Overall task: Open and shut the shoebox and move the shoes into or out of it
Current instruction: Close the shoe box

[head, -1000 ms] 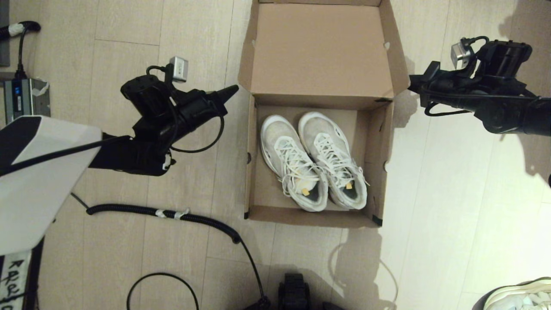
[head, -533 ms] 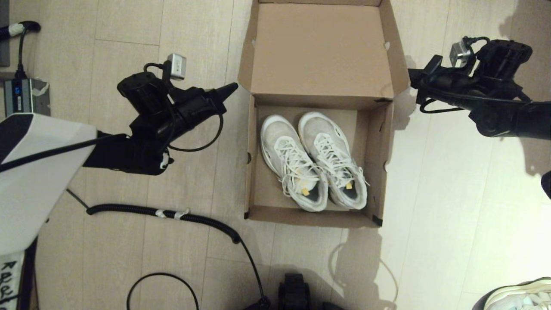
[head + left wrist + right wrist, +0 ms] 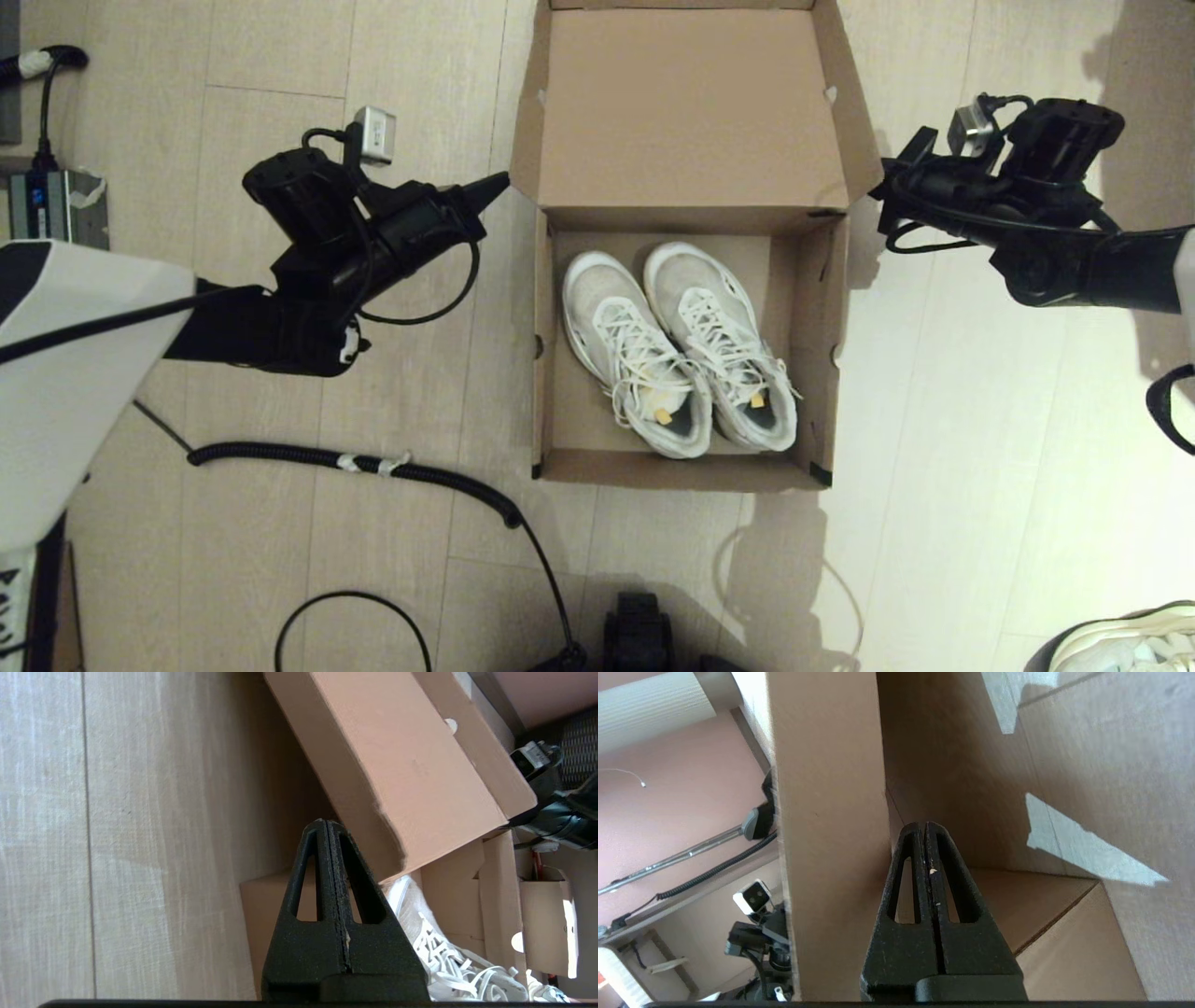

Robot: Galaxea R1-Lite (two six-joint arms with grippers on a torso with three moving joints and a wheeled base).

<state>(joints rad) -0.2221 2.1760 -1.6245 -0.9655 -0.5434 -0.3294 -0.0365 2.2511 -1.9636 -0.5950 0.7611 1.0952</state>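
Currently we've got the box (image 3: 686,471) sitting on the floor (image 3: 934,420) at centre of the head view, lid (image 3: 689,103) swung up and back toward 12 o'clock, inner face toward us. Both shoes (image 3: 680,347) lie inside, side by side and touching, toes toward 11 o'clock, heels toward 5 o'clock, yellow tags visible in the openings. They lie slantwise across the box floor; bare cardboard shows at the lower left and upper right.

Our left gripper (image 3: 499,187) is at 9 o'clock of the lid, tip just beside the lid's left side flap near the hinge corner. In the left wrist view its fingers (image 3: 327,868) are pressed flat together, nothing between them, with the lid edge just past the tip and shoe laces showing beyond. We can't confirm contact with the flap.

Our right gripper (image 3: 882,187) mirrors it at 3 o'clock, tip against or just beside the lid's right side flap. Right wrist view shows those fingers (image 3: 927,872) clenched too, empty, with the flap's outer face just beside them and the box wall behind. Contact can't be settled there either.

A black corrugated cable (image 3: 355,464) runs across the floor at 8 o'clock of the box, well apart from it. One other sneaker (image 3: 1134,639) pokes in at the 5 o'clock corner of the head view, far from the box.
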